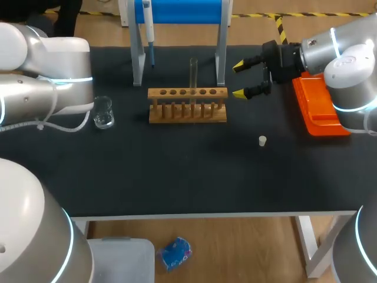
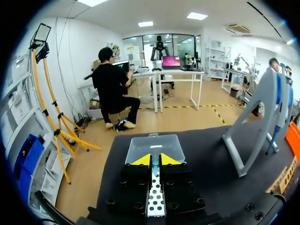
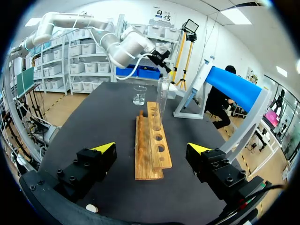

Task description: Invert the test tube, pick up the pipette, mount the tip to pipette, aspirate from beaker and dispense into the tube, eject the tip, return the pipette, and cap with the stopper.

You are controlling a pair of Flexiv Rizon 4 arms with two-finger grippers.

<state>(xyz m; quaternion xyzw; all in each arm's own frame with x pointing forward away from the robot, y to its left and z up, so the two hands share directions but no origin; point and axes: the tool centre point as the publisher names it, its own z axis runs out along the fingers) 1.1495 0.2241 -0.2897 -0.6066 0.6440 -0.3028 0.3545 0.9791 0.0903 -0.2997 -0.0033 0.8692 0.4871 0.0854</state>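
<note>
A clear test tube stands upright in the wooden rack at the middle of the table. My right gripper hangs open just right of the rack, with nothing between its fingers. In the right wrist view the rack lies ahead of the open gripper, with the tube further along it. The pipette hangs on the blue-topped stand. A glass beaker sits at the left and a small white stopper at the right front. My left gripper is nearly shut and holds a plastic box, over the table's left end.
An orange tray lies at the right edge under my right arm. The stand's grey legs rise just behind the rack. In the left wrist view the stand is beside the gripper. My left arm lies beside the beaker.
</note>
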